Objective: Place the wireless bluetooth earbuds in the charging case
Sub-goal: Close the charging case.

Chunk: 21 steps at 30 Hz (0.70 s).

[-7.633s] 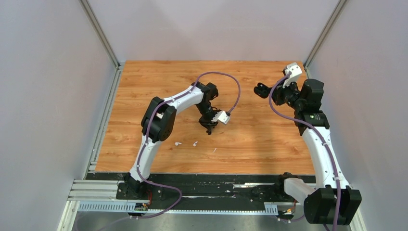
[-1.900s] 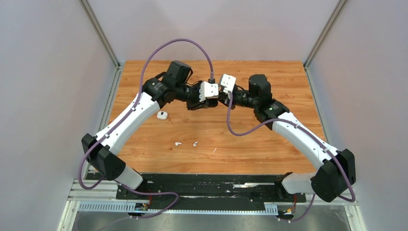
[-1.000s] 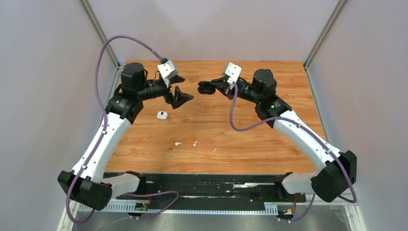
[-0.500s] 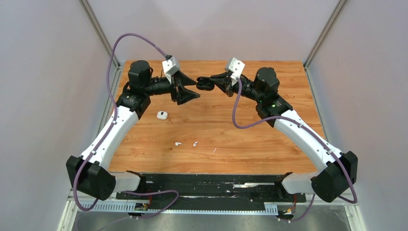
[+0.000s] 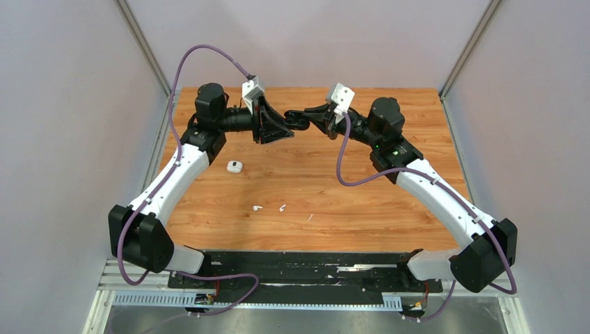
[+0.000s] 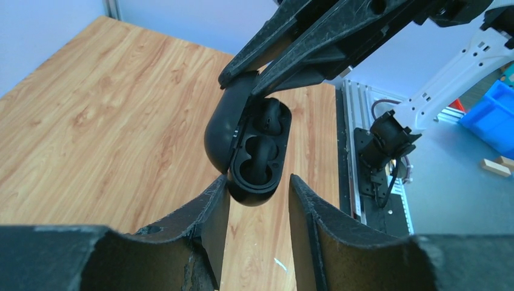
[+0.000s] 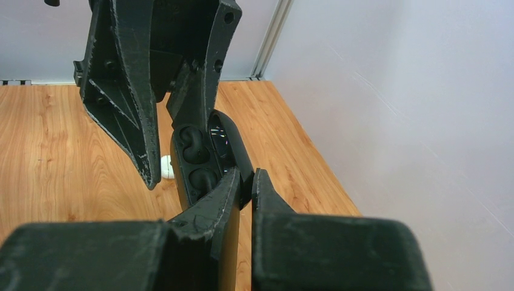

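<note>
The black charging case (image 5: 296,124) hangs open in mid-air over the back of the table, both sockets empty (image 6: 257,151). My right gripper (image 5: 305,119) is shut on its lid (image 7: 233,151). My left gripper (image 6: 257,182) faces it, open, jaws either side of the case's lower end. The left finger (image 6: 212,206) touches the case edge; the other stands off with a gap. From the right wrist, the left fingers (image 7: 127,103) flank the case (image 7: 194,157). Two white earbuds (image 5: 257,207) (image 5: 282,207) lie on the wood near the front.
A small rounded white object (image 5: 234,166) lies on the table (image 5: 362,202) under the left arm, also showing past the case (image 7: 165,168). A thin white fleck (image 5: 309,217) lies right of the earbuds. Grey walls close in both sides and the back.
My left gripper swung right to meet the case and its jaws narrowed around the case's end. The right gripper kept holding the case as it moved left and up.
</note>
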Each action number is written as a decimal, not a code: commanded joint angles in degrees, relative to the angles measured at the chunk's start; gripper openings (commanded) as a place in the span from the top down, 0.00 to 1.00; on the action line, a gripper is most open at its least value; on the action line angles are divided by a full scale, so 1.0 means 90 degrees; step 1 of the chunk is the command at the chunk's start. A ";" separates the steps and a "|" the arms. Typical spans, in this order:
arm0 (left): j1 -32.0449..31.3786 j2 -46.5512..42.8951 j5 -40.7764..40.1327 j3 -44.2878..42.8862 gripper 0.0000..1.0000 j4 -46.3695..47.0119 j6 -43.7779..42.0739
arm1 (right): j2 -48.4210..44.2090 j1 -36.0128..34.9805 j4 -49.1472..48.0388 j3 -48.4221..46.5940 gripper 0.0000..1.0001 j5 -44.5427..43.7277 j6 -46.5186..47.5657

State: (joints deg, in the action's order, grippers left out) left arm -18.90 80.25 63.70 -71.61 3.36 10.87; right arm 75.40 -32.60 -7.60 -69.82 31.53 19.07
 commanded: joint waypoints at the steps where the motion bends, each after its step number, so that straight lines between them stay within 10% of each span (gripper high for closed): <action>1: 0.0029 -0.0059 0.0171 -0.0272 0.52 0.0615 0.0406 | -0.0002 -0.0040 -0.0305 -0.0233 1.00 0.0051 -0.0076; 8: 0.0030 -0.0016 0.0191 -0.0242 0.60 0.0814 0.0585 | 0.0113 -0.0045 -0.0318 -0.0274 1.00 0.0066 -0.0086; 15: 0.0029 0.0048 0.0279 -0.0269 0.96 0.0800 0.0495 | 0.0218 -0.0044 -0.0191 -0.0312 1.00 0.0071 0.0019; 21: 0.0044 0.0039 0.0210 -0.0238 1.00 0.0642 0.0366 | 0.0247 -0.0040 -0.0065 -0.0376 1.00 0.0065 0.0098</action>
State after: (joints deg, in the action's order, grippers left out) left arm -18.20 80.86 64.64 -71.64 7.90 15.03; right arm 76.95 -32.56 -8.25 -70.59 31.35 19.62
